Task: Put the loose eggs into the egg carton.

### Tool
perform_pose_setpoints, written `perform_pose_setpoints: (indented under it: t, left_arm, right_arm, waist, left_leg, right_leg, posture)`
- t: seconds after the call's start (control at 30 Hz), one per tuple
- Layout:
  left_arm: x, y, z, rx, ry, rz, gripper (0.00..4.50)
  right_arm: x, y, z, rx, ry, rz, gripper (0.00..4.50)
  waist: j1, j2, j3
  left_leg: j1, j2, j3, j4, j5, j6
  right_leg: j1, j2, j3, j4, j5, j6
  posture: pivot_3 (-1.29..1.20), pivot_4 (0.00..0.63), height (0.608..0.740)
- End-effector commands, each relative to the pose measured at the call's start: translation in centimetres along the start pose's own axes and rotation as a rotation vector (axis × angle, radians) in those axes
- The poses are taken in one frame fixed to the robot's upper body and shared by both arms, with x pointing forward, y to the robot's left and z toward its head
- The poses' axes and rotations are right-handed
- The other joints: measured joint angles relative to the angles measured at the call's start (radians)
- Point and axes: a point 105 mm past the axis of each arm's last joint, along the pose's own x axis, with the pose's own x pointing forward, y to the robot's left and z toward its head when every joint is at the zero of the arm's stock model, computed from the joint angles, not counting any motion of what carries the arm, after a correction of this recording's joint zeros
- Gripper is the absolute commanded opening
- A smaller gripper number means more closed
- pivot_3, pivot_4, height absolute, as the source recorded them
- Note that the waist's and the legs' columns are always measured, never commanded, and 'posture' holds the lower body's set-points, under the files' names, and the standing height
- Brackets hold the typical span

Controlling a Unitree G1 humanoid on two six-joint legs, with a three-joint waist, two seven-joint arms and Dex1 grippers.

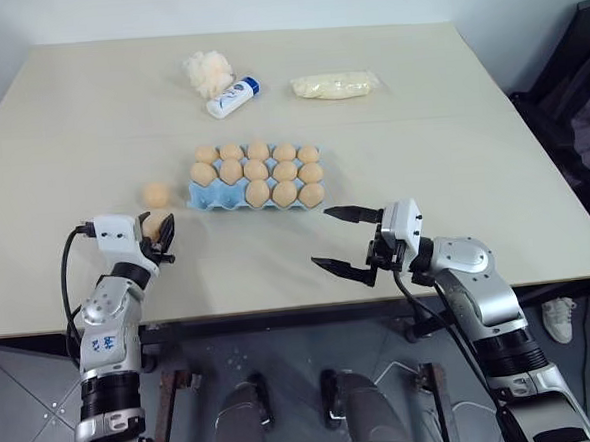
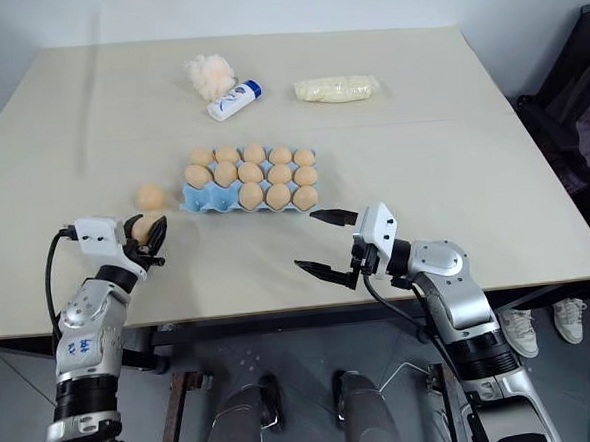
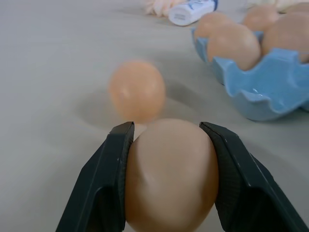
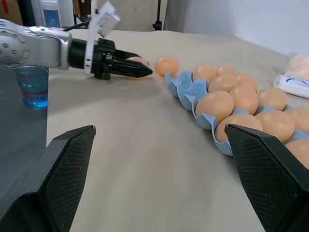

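Note:
The light blue egg carton (image 1: pixel 201 196) lies mid-table, holding several tan eggs; its front-left cup looks bare. Left of it rests one loose egg (image 1: pixel 156 194) on the table. My left gripper (image 1: pixel 158 232) sits just nearer than that egg and is shut on a second loose egg (image 3: pixel 169 174), black fingers (image 3: pixel 104 179) pressed on both its sides. The egg on the table (image 3: pixel 137 90) lies just beyond the held one. My right gripper (image 1: pixel 341 240) hovers in front of the carton's right end, pointing left, jaws wide open and empty.
At the table's far side lie a pale fluffy puff (image 1: pixel 208 74), a white bottle with a blue cap (image 1: pixel 232 97) and a clear bag of pale yellow stuff (image 1: pixel 334 84). The table's front edge (image 1: pixel 280 307) runs just under both grippers.

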Motion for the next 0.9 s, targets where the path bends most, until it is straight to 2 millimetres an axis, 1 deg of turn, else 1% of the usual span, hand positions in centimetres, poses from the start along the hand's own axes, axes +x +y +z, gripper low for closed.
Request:
perform_pose_setpoints:
  t: [0.03,0.1,0.17,0.27,0.37,0.43,0.57,0.63,0.67,0.77,0.8,0.83,0.9]
  left_arm:
    - [-0.4,-2.4,3.7,0.065,-0.147,-0.144,2.01]
    - [-0.2,-3.7,4.5,0.051,-0.178,-0.199,2.01]
    - [0.6,-4.8,4.8,0.04,-0.187,-0.245,2.01]
    - [2.6,-6.8,5.1,0.015,-0.186,-0.309,2.01]
    - [4.9,-8.0,4.8,-0.024,-0.15,-0.324,2.01]
    - [6.1,-8.8,5.0,-0.043,-0.147,-0.338,2.01]
    - [7.0,-10.3,5.5,-0.053,-0.165,-0.404,2.01]
    - [7.0,-10.5,5.5,-0.064,-0.166,-0.426,2.57]
    - [7.0,-10.5,5.5,-0.059,-0.163,-0.431,2.75]
    - [7.0,-9.9,5.5,-0.025,-0.165,-0.413,3.73]
    - [7.0,-9.2,5.6,-0.017,-0.169,-0.387,4.03]
    - [6.3,-7.6,6.0,0.002,-0.197,-0.34,4.36]
    - [5.0,-5.4,6.4,0.023,-0.227,-0.283,4.36]
  right_arm:
    - [-0.1,-0.1,0.9,-0.037,-0.023,-0.006,4.5]
    - [-0.1,-0.1,0.9,-0.036,-0.022,-0.008,4.5]
    - [0.0,-0.1,0.9,-0.037,-0.021,-0.008,4.5]
    - [0.1,-0.2,0.8,-0.041,-0.02,-0.009,4.5]
    - [0.2,-0.1,0.9,-0.043,-0.021,-0.011,4.5]
    - [0.3,-0.1,0.9,-0.044,-0.021,-0.014,4.5]
    - [0.2,-0.1,0.9,-0.045,-0.02,-0.026,4.5]
    - [0.1,-0.1,1.0,-0.045,-0.022,-0.036,4.5]
    - [0.1,-0.1,1.0,-0.043,-0.023,-0.04,4.5]
    - [0.1,0.1,0.8,-0.039,-0.023,-0.044,4.5]
    - [0.2,0.2,0.7,-0.036,-0.025,-0.044,4.5]
    - [0.3,0.3,0.7,-0.032,-0.029,-0.042,4.5]
    - [0.5,0.4,0.7,-0.029,-0.032,-0.04,4.5]
  waist:
    - [0.0,0.0,0.0]
    - [0.007,0.0,0.0]
    - [0.011,0.001,0.0]
    - [0.017,0.001,0.0]
    - [0.024,0.001,0.0]
    - [0.025,0.001,0.0]
    - [0.021,0.001,0.0]
    - [0.023,0.001,0.0]
    - [0.023,0.001,0.0]
    - [0.023,0.001,0.0]
    - [0.023,0.001,0.0]
    - [0.021,0.001,0.0]
    - [0.011,0.001,-0.001]
  left_leg:
    - [0.0,0.0,0.0,-0.001,0.0,0.0]
    - [0.0,0.0,0.0,-0.002,0.0,0.0]
    - [0.0,0.001,0.0,-0.002,0.0,0.0]
    - [0.0,0.0,0.0,-0.001,0.0,0.0]
    - [0.0,0.0,0.0,0.001,0.0,0.0]
    - [0.0,-0.001,0.0,0.002,0.0,0.0]
    - [0.0,-0.002,0.0,0.003,0.0,0.002]
    - [0.0,-0.002,0.0,0.003,0.0,0.002]
    - [0.0,-0.001,0.0,0.003,0.0,0.002]
    - [0.0,0.0,0.0,0.004,0.001,0.002]
    - [0.0,0.0,0.0,0.004,0.001,0.002]
    - [0.0,0.0,0.0,0.004,0.001,0.002]
    - [0.001,0.001,0.0,0.005,0.001,0.002]
  right_leg:
    - [0.0,0.0,0.001,0.0,0.0,0.0]
    - [0.0,0.0,0.002,0.0,0.0,0.0]
    - [0.0,0.0,0.003,0.0,-0.001,0.0]
    - [0.0,0.0,0.002,0.0,-0.001,0.0]
    - [0.0,0.0,0.001,0.0,0.0,0.0]
    - [0.001,0.0,-0.002,0.0,0.0,0.001]
    - [0.0,0.0,-0.001,0.0,0.002,0.005]
    - [0.0,0.001,-0.002,0.001,0.002,0.005]
    - [0.0,0.001,-0.002,0.002,0.001,0.004]
    - [0.0,0.002,-0.002,0.003,0.001,0.004]
    - [0.0,0.003,-0.002,0.003,0.001,0.004]
    - [0.0,0.003,-0.002,0.004,0.001,0.004]
    - [0.0,0.003,-0.001,0.004,0.001,0.004]
  posture:
    - [0.0,0.15,0.74]
    - [0.0,0.15,0.74]
    - [0.0,0.15,0.74]
    - [0.0,0.15,0.74]
    - [0.0,0.15,0.74]
    - [0.0,0.15,0.74]
    - [0.0,0.15,0.74]
    - [0.0,0.15,0.74]
    - [0.0,0.15,0.74]
    - [0.0,0.15,0.74]
    - [0.0,0.15,0.74]
    - [0.0,0.15,0.74]
    - [0.0,0.15,0.74]
